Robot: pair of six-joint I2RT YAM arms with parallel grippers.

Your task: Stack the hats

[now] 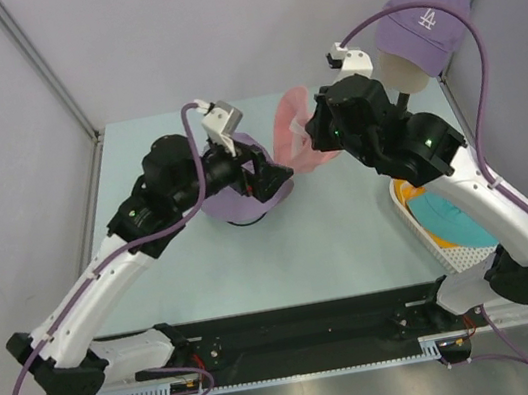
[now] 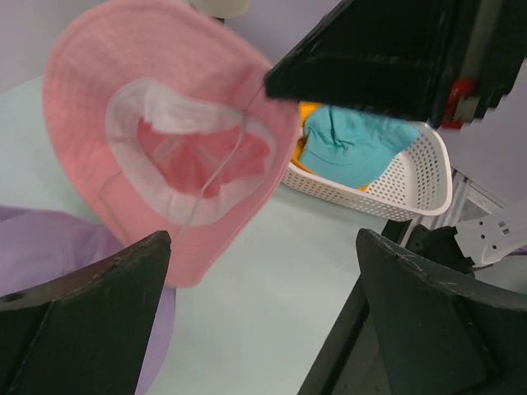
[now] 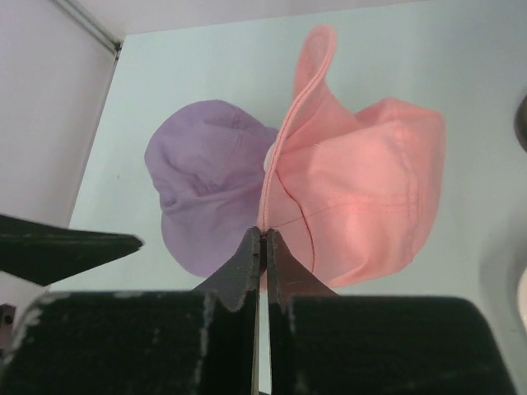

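Stacking, second hat: the desk point(image 1: 353, 243) is bearing the lavender hat point(image 3: 206, 181); the pink hat point(image 3: 362, 189) is hanging just beside it, brim clamped in the right gripper point(image 3: 263, 239); the left gripper point(image 1: 268, 174) is standing wide apart, empty. Next, pink likely needs centring over lavender, then lowering.

The left arm point(image 1: 105, 275) and right arm point(image 1: 493, 200) match: white shells on the long links, chunky black joint housings, black bases point(image 1: 55, 369). A purple cable point(image 1: 199, 158) loops along each one up to a small white camera bracket point(image 1: 220, 119) at the wrist, and tiny green lights point(image 1: 429, 140) glow on the right one's joints. The fingers point(image 2: 82, 313) are matte black wedges, scuffed pale at the edges.
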